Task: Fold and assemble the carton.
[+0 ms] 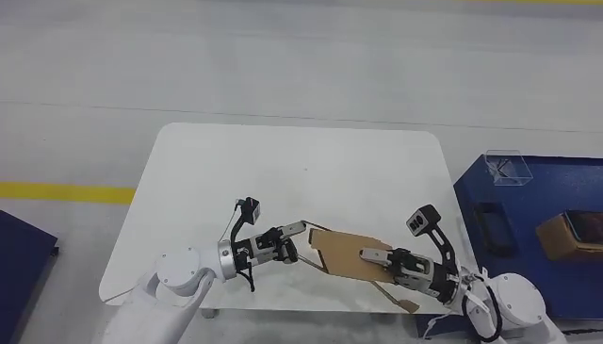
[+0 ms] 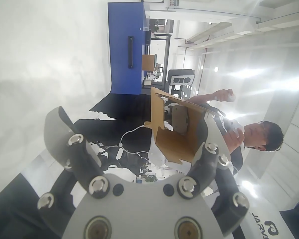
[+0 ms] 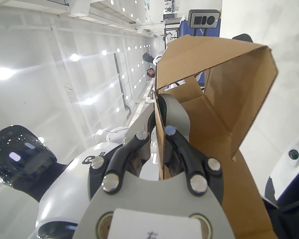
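The brown carton [image 1: 347,253] is half opened and held above the front part of the white table [image 1: 283,165]. My right gripper [image 1: 375,256] is shut on one carton wall [image 3: 214,95], with one finger [image 3: 177,118] inside the carton and the other outside. One loose flap [image 1: 403,301] hangs past the table's front edge. My left gripper [image 1: 290,237] is at the carton's opposite end, open wide. In the left wrist view one of its fingers [image 2: 211,130] lies along the carton [image 2: 174,143], and nothing sits between the fingers.
To the right of the table stands a blue cabinet [image 1: 528,221] carrying a clear plastic box [image 1: 504,167] and a brown box [image 1: 570,234]. Both arms work close to the table's front edge. The back half of the table is bare.
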